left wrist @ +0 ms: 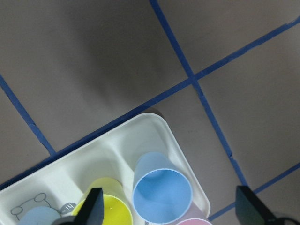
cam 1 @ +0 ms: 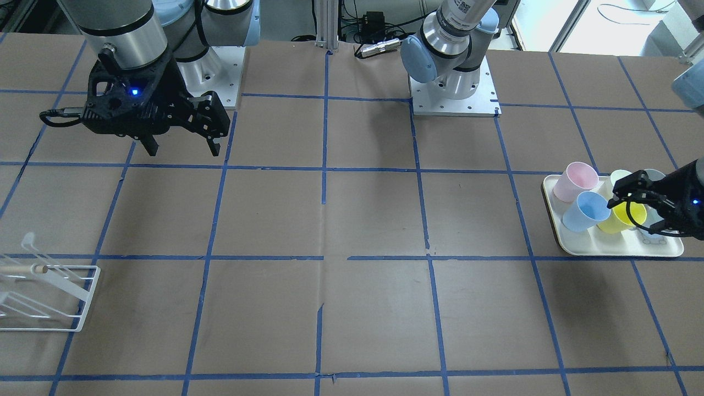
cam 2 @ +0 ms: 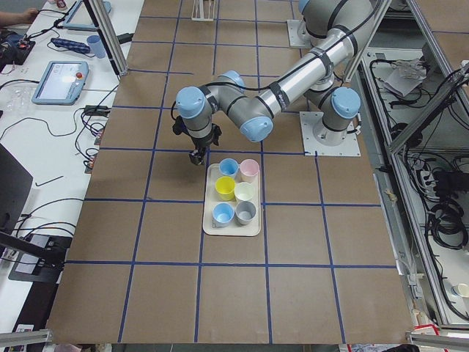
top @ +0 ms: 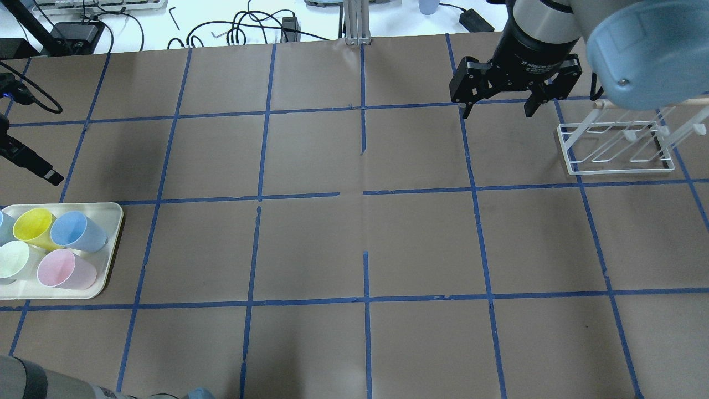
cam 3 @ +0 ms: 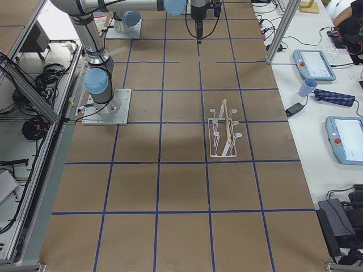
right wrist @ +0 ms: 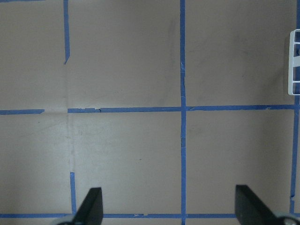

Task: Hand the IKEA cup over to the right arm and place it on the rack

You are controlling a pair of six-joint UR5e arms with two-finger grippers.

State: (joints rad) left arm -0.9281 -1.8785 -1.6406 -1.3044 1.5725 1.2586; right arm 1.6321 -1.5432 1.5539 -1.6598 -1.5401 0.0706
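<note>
Brown papered surface (top: 310, 244): pale blue plastic tumbler (left wrist: 161, 192) sits upright in corner of cream tray (left wrist: 154, 126), left claw (left wrist: 169, 207) spread above. Risk: descent could clip neighbouring yellow cup (left wrist: 105, 211), tipping it. Right claw (top: 496, 111) spread, empty.

White lettering (top: 533, 67) is printed on the black wrist band of the left arm, at the far right of the table. Only a leading "2F" can be made out; the rest is too blurred. A square black-and-white code label (cam 1: 465, 6) is stuck on the left arm (cam 1: 459, 30), with no legible characters. A thin line drawing (left wrist: 28, 212) and a small mark beside it are seen on the tray (left wrist: 154, 126); neither can be read.
</note>
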